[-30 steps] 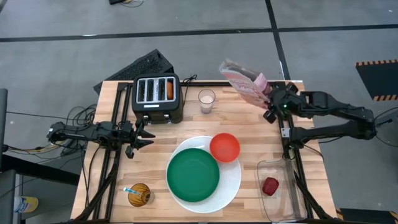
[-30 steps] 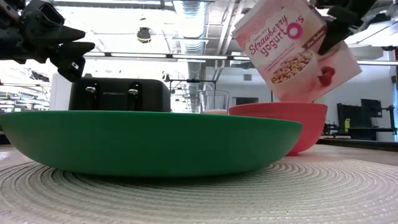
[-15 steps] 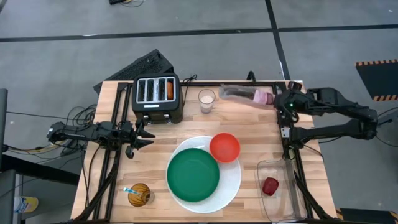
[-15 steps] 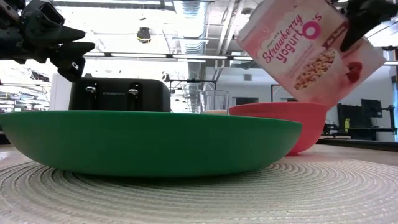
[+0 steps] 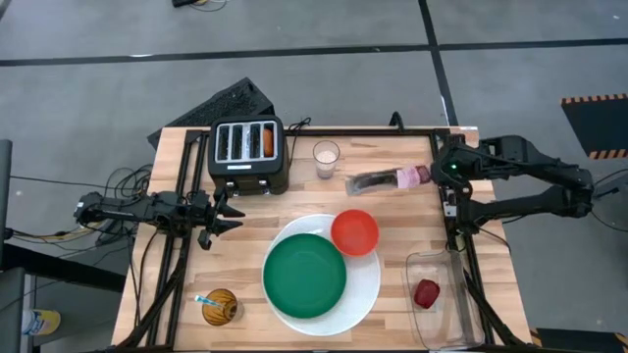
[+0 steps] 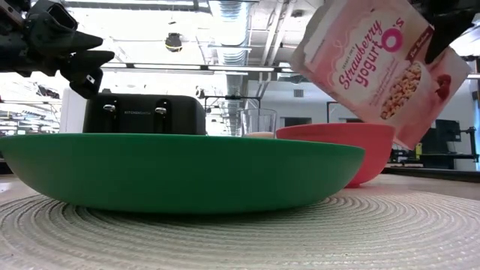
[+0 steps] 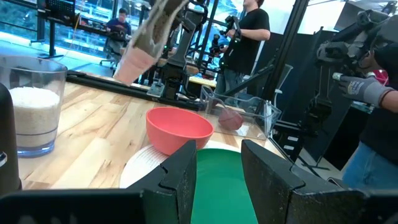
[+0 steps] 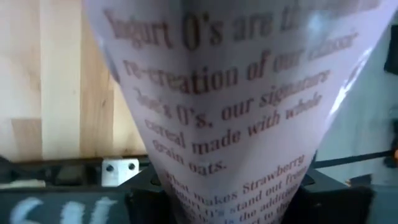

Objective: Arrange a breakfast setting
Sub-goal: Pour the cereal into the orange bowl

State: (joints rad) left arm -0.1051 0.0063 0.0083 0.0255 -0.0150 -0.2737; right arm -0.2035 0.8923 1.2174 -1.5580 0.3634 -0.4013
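Bare wood beside toaster (image 5: 248, 154) — cereal bag (image 5: 385, 180) hanging above red bowl (image 5: 354, 231), glass (image 5: 326, 157) behind

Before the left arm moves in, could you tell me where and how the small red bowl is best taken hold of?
Grip the small red bowl by its rim, one finger inside and one outside, coming down from above. It stands upright and open on the large white round placemat, and its side toward the smaller green plate is crowded, so take the rim's far side, which looks free. The left gripper waits open beside the toaster.
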